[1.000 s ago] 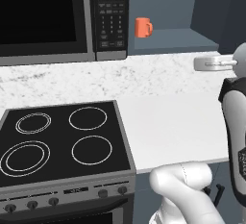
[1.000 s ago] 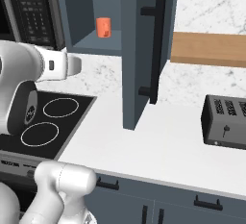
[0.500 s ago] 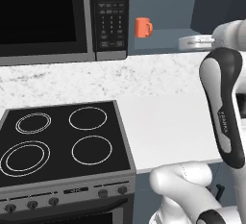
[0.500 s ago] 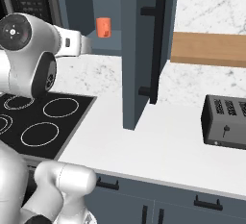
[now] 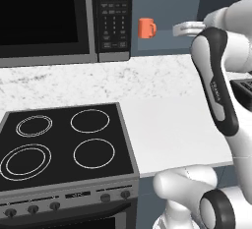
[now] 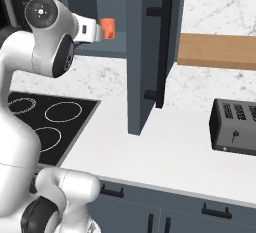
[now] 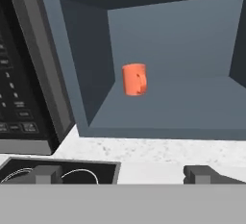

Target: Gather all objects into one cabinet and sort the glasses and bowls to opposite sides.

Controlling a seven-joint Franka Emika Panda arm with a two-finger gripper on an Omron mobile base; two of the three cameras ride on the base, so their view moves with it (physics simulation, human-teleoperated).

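nearest the base is the black cooktop [image 5: 64,149] with its four ring burners, set into a pale speckled counter [image 5: 172,120]. a dark toaster [image 6: 235,127] sits on that counter off to the right, with a wooden shelf [image 6: 217,51] on the wall above it. above the cooktop hangs the microwave [image 5: 59,19].

the gripper [image 7: 122,174] is raised to shelf height with its jaws spread wide and nothing between them, its tips [image 7: 45,174] low in the hand view. it is aimed into the open wall cabinet [image 7: 158,107], apart from anything inside.

the cabinet door [image 6: 150,52] stands swung out, its long black bar handle [image 6: 162,52] facing the toaster side. on the cabinet floor, toward the left wall and fairly far back, stands the orange mug [image 7: 134,79], upright, handle turned toward the right in the hand view.

the mug is the one piece of tableware on show. judging from that, the door is open and one vessel is inside, with no other cups or bowl in view, and the likely next move is a reach for this mug.
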